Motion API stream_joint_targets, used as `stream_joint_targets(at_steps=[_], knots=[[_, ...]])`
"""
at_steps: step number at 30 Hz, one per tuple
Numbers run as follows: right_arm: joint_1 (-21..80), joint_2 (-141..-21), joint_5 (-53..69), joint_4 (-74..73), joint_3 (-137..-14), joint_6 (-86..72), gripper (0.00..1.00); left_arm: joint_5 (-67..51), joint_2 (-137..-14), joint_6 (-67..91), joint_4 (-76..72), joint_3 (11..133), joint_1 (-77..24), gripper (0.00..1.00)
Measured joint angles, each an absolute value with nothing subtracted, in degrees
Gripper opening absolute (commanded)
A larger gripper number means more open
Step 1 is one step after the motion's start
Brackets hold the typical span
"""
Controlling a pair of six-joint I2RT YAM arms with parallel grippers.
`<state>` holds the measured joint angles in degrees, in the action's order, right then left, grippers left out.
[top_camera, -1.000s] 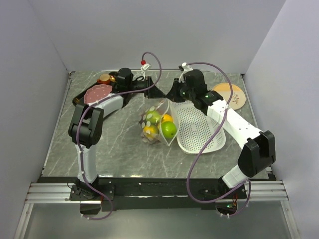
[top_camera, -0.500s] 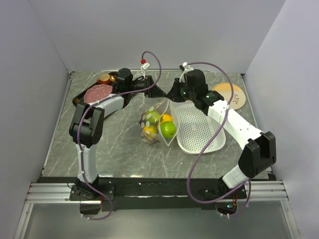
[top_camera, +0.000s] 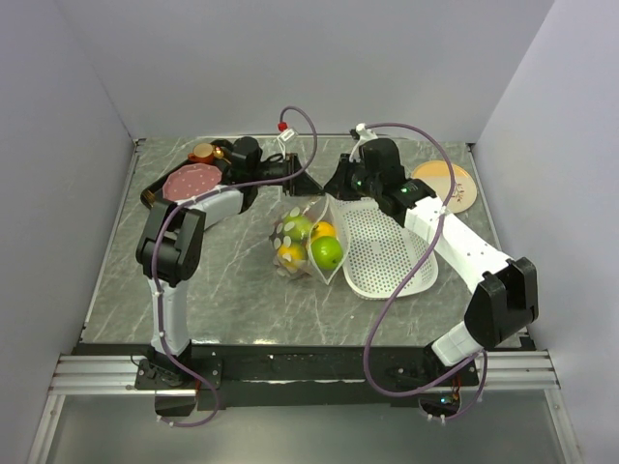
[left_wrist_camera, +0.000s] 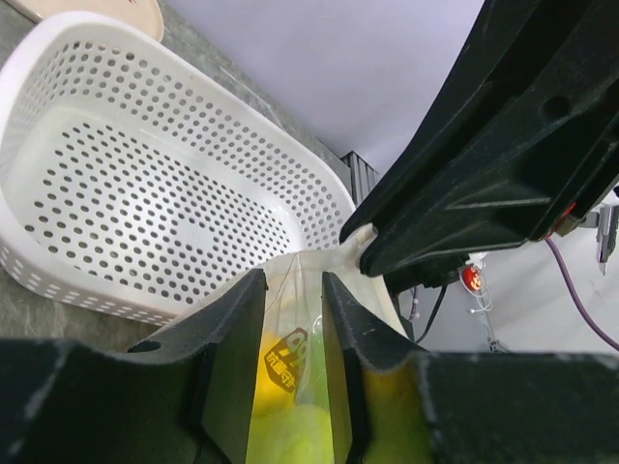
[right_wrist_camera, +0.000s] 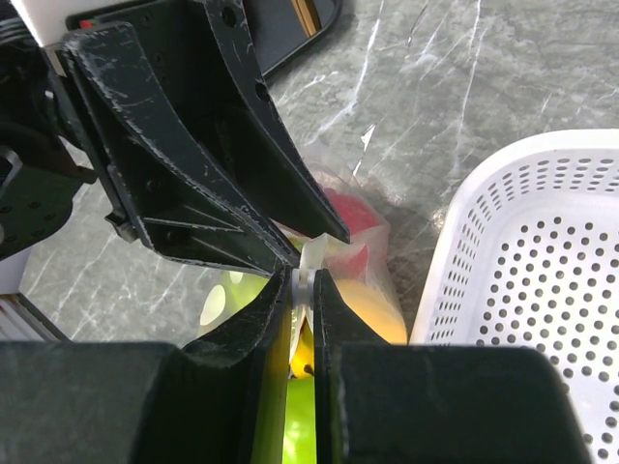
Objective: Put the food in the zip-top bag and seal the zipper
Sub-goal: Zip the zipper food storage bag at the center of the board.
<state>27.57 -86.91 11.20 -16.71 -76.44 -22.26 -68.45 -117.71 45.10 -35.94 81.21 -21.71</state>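
Little has changed: my left gripper [left_wrist_camera: 290,285] shifted only slightly, its fingers a little apart astride the clear polka-dot zip-top bag [top_camera: 308,237]. The bag holds toy fruit [top_camera: 327,253] and sits at 9 o'clock of the white perforated plastic basket [top_camera: 387,256]. My right gripper [right_wrist_camera: 302,280] pinches the white zipper strip [right_wrist_camera: 308,263], so I judge sealing is under way.

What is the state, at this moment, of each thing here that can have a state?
food: inside the zip-top bag.
zip-top bag: filled, lying beside the basket.
zipper: pinched; sealed or not, cannot tell.
basket: upright, empty.
right hand: shut on the zipper.
left hand: open, one finger on either side of the bag's top.
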Motion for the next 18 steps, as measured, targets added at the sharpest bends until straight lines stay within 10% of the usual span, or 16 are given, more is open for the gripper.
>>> stream_joint_targets(at_steps=[10, 18], knots=[[27.4, -86.9, 11.5, -16.7, -76.4, -22.4, 0.04, -69.2, -118.0, 49.5, -41.5, 79.2, -21.7, 0.01], [27.4, -86.7, 11.6, -15.4, -74.6, -22.7, 0.04, -68.8, -119.3, 56.7, -47.0, 79.4, -21.7, 0.01]])
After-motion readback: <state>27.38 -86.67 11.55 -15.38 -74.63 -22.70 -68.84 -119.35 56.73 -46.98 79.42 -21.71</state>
